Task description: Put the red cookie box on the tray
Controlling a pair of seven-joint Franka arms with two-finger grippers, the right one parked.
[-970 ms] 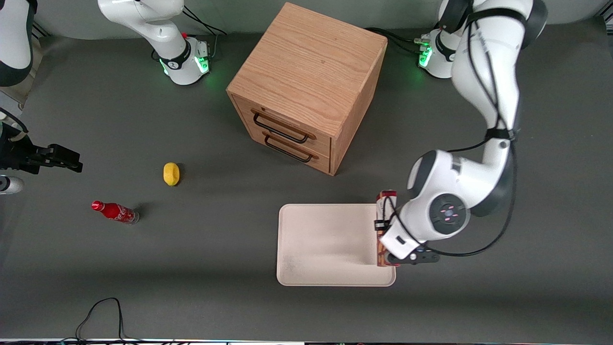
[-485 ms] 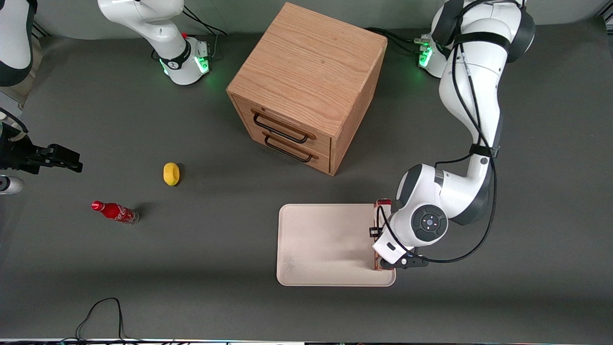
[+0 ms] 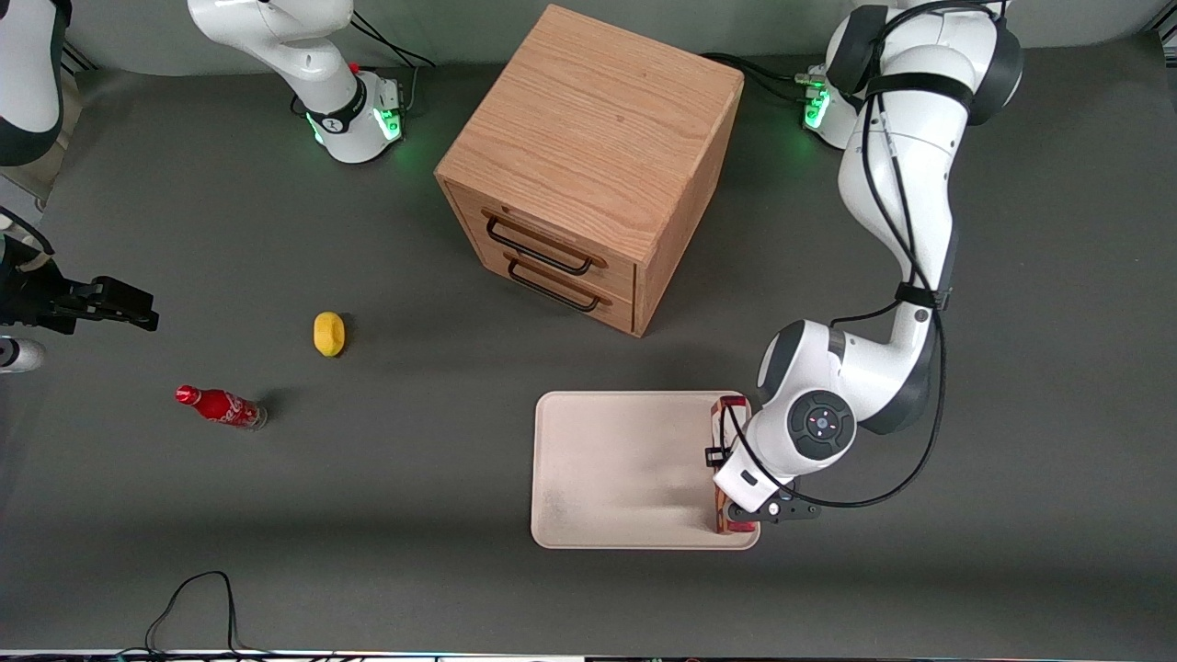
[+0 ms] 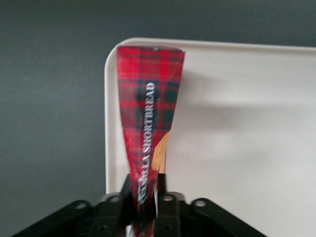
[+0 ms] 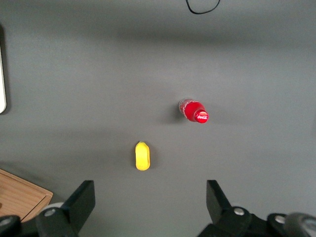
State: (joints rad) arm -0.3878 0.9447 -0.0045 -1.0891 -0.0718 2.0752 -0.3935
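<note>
Red cookie box [image 4: 148,118] clamped in hand [image 4: 146,190]

A robot lab: white arm bases [image 3: 354,115] lit green bolted to a grey table [image 3: 276,515], a black cable looping close past the gripper [image 3: 736,515]

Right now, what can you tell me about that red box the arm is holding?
The red cookie box is a long slim carton in red and dark tartan, printed with white lettering reading SHORTBREAD along its length and a tan cookie picture on one face. It looks like thin cardboard. The gripper is shut on one end of it. The box lies along the tray's edge nearest the working arm, inside the rim, with the arm's wrist covering its middle from the front. Whether it rests on the tray cannot be seen.
</note>
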